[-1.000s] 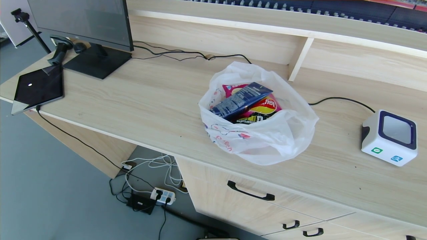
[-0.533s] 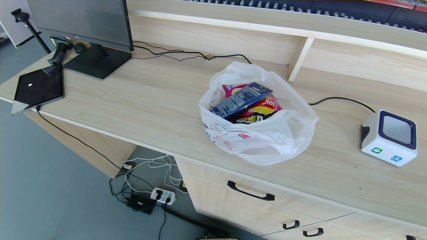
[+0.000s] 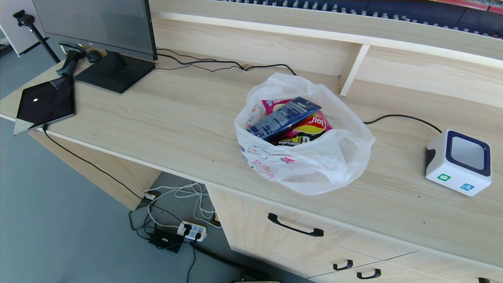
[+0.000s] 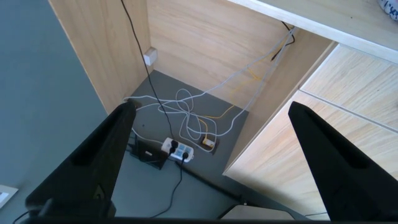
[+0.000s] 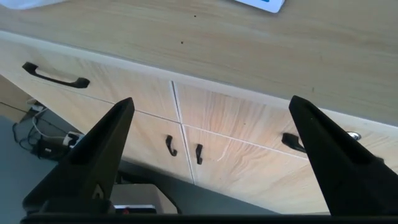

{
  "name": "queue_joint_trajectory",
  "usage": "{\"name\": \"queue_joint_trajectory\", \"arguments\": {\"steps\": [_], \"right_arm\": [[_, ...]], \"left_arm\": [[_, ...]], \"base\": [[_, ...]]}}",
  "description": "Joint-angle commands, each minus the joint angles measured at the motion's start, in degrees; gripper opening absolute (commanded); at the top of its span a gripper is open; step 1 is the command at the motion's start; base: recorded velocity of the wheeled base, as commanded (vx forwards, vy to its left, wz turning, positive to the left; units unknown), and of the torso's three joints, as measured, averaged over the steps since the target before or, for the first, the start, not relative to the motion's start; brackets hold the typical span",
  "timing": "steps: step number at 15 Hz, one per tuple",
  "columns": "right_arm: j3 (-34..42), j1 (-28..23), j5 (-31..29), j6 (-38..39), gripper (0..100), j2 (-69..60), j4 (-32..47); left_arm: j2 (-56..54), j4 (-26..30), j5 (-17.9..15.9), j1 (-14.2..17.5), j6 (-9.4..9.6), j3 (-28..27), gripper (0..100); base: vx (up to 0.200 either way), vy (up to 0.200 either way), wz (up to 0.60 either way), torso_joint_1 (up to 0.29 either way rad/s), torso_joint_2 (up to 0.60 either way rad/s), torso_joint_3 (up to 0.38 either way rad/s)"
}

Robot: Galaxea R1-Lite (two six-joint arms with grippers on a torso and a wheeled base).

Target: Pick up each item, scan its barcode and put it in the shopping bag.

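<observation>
The white plastic shopping bag stands open in the middle of the pale wood worktop, with faint red and blue print on its front wall. Inside it a dark blue packet covered in small white lettering lies slanted on top. Under that packet is a crisp bag with a round red-and-yellow logo, a pink packet shows toward the bag's far rim, and a black packet with pale lettering sits at the near side. To the right of the bag, well apart from it, sits a white box-shaped barcode scanner with a dark-framed window and a green and a blue icon on its front. Its black cable runs back toward the bag. Far to the left of the bag stand a monitor, a handheld scanner and a dark tablet at the worktop's corner. Below the bag a drawer carries a black handle, and a power strip lies on the floor to its lower left. The left end effector hangs spread wide and holding nothing above that power strip. The right end effector, equally wide open and empty, hangs before the drawer fronts near the long handle.
</observation>
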Motion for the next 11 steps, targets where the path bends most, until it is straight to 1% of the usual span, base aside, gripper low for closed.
{"name": "queue_joint_trajectory", "arguments": {"steps": [1, 11], "right_arm": [[0.0, 0.0, 0.0, 0.2, 100, 0.0, 0.0], [0.1, 0.0, 0.0, 0.2, 100, 0.0, 0.0]], "left_arm": [[0.0, 0.0, 0.0, 0.1, -0.02, 0.0, 100], [0.0, 0.0, 0.0, 0.1, -0.02, 0.0, 100]], "base": [[0.000, 0.000, 0.00, 0.000, 0.00, 0.000], [0.000, 0.000, 0.00, 0.000, 0.00, 0.000]]}}
